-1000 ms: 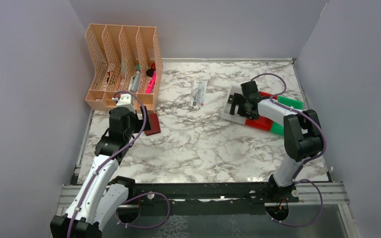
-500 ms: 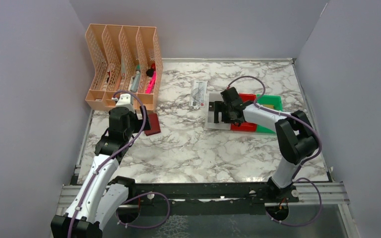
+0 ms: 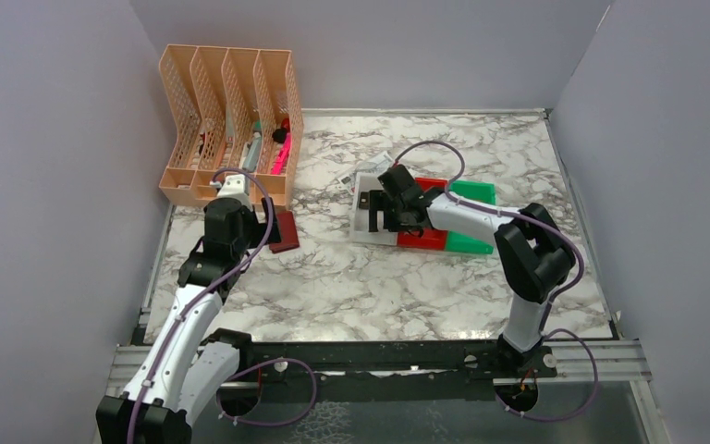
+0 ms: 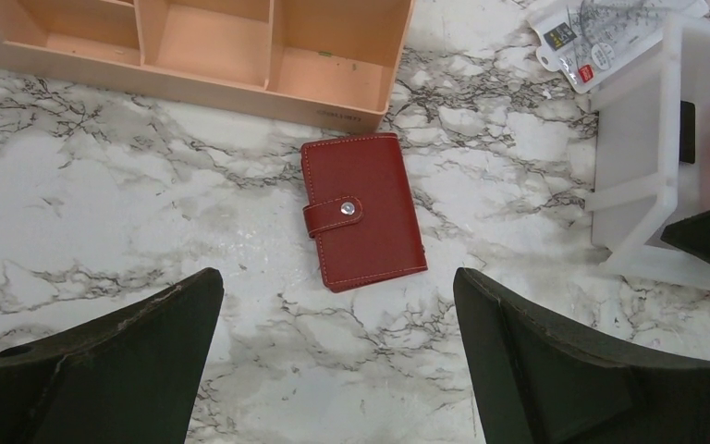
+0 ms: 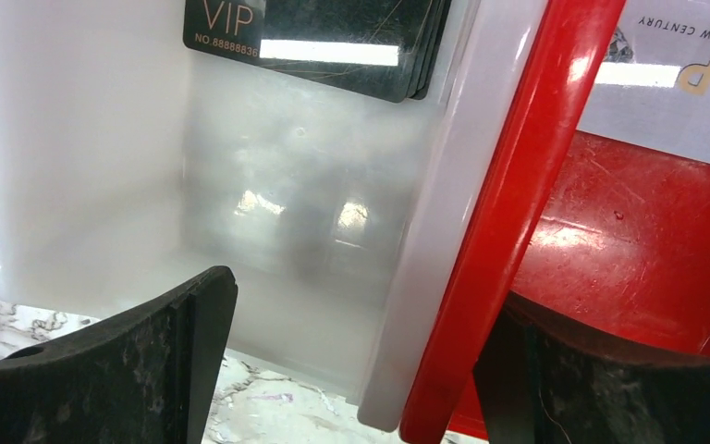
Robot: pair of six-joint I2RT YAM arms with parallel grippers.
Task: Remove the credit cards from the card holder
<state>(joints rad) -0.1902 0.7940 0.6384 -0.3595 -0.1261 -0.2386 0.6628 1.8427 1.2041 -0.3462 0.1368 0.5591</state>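
flat maroon stitched card holder (image 4: 361,208) lies closed on the white marble-print table (image 3: 351,277) with its snap tab fastened. it sits just beside the front lip of the peach plastic mesh file organizer (image 3: 226,120), well apart from the trays. left gripper (image 4: 336,275) hangs right over it, jaws spread wide with nothing gripped. wrist points more sideways than down, forearm reaches up from the near-left base. looks staged for a grab of the holder, not touching yet.

right arm stretches toward table centre, elbow folded. right gripper (image 5: 356,305) is tipped down into the translucent white plastic tray (image 5: 102,185). one finger is inside the white tray, the other inside the glossy red plastic tray (image 5: 629,231), with the two trays' adjoining walls in the gap. jaws released, with visible slack beside the left finger, so no clamp. likely hooked there to shove the tray set along.

green plastic tray (image 3: 471,199) sits just right of the red one in the top view. a stack of black rectangular plastic credit cards (image 5: 314,42) marked vip lies in the white tray, and a pale card (image 5: 675,65) lies in the red tray. whether more cards are inside the shut holder: cannot tell. white printed flat tag (image 3: 349,178) lies right at the white tray's far corner.
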